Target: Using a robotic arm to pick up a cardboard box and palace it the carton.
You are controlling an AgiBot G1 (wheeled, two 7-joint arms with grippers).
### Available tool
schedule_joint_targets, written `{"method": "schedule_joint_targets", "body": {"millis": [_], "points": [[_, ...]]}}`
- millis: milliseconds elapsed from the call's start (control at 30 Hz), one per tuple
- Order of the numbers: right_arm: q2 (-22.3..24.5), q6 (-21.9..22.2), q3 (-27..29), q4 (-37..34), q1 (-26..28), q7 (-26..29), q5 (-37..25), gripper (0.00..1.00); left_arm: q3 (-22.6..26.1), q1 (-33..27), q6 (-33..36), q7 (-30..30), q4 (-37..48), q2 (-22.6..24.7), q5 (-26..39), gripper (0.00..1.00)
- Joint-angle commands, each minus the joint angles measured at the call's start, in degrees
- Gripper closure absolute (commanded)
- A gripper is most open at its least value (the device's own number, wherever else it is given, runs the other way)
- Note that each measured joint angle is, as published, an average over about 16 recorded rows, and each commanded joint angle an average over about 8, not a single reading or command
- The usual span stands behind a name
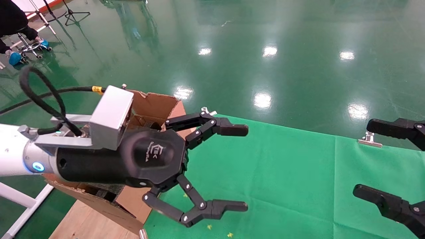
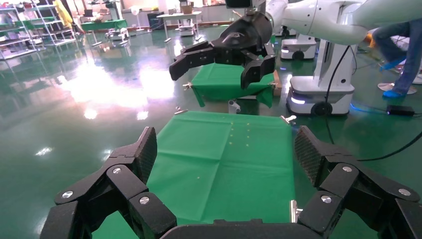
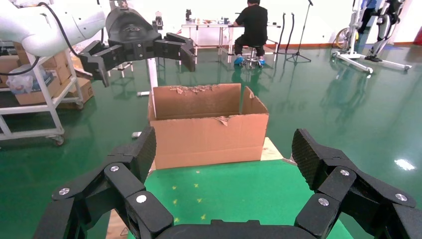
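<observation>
The carton (image 1: 152, 106) stands open with ragged flaps at the left end of the green-clothed table (image 1: 282, 172); it also shows in the right wrist view (image 3: 209, 134). My left gripper (image 1: 244, 168) on the white arm hovers open and empty beside and above the carton, pointing across the table; its own view (image 2: 226, 149) shows only bare green cloth between the fingers. My right gripper (image 1: 363, 157) is open and empty at the right edge, facing the carton (image 3: 224, 149). The small cardboard box is out of view.
A wooden board (image 1: 86, 222) lies under the carton. Metal clips (image 1: 369, 139) hold the cloth at the table's edge. A seated person (image 3: 254, 25) and a white shelf cart (image 3: 30, 99) are beyond the carton. Another robot base (image 2: 318, 94) stands past the table.
</observation>
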Motion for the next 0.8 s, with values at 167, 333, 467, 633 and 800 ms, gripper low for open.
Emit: {"method": "schedule_joint_targets", "body": {"millis": [167, 333, 467, 633, 800], "points": [[0.0, 0.0, 0.0, 0.0, 0.0, 0.0, 0.0, 0.00, 0.0, -0.1, 0.0, 0.0, 0.2, 0.0, 0.1, 0.00], [0.0, 0.0, 0.0, 0.0, 0.0, 0.0, 0.0, 0.00, 0.2, -0.4, -0.1, 0.0, 0.5, 0.0, 0.4, 0.00], [0.0, 0.0, 0.0, 0.0, 0.0, 0.0, 0.0, 0.00, 0.4, -0.6, -0.1, -0.1, 0.7, 0.0, 0.7, 0.00], [0.0, 0.0, 0.0, 0.0, 0.0, 0.0, 0.0, 0.00, 0.5, -0.7, -0.2, -0.1, 0.9, 0.0, 0.9, 0.00], [0.0, 0.0, 0.0, 0.0, 0.0, 0.0, 0.0, 0.00, 0.5, -0.9, -0.2, -0.1, 1.0, 0.0, 1.0, 0.00]]}}
